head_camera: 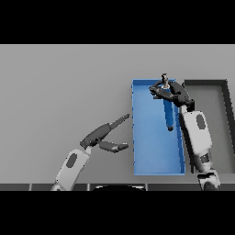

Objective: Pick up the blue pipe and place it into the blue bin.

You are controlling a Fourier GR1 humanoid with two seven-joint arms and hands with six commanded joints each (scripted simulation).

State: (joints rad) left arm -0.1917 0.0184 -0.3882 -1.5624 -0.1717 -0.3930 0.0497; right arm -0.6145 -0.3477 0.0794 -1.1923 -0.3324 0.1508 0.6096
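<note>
- Right hand point(170, 93) is over the far end of the blue bin point(149, 158), fingers curled round the upper part of the blue pipe point(168, 114) — a firm hold.
- The blue pipe hangs from that hand, running from the grip toward the robot, its lower end showing dark against the bin floor, close to the bin's right wall.
- A pale grey end of the pipe pokes out past the fingers on the far side, just about at the bin's far rim.
- I cannot tell whether the pipe's lower end touches the bin floor or hangs just above it.
- The right arm comes in from the lower right, its white forearm lying along the bin's right wall and covering part of that rim.
- The blue bin is a long rectangle, running away from the robot, right of the desk's middle.
- Just right of the bin sits a dark grey bin point(205, 84), its near-left part hidden behind the right arm.
- Over to the left hand point(106, 136): it shows left of the blue bin, fingers straight and stretched toward the bin's left wall, thumb spread apart below them, holding nothing.
- Its fingertips are near the bin's left wall, apparently stopping just short of it.
- The left arm comes up from the lower left edge.
- All of it sits on the plain grey desk point(59, 87).
</note>
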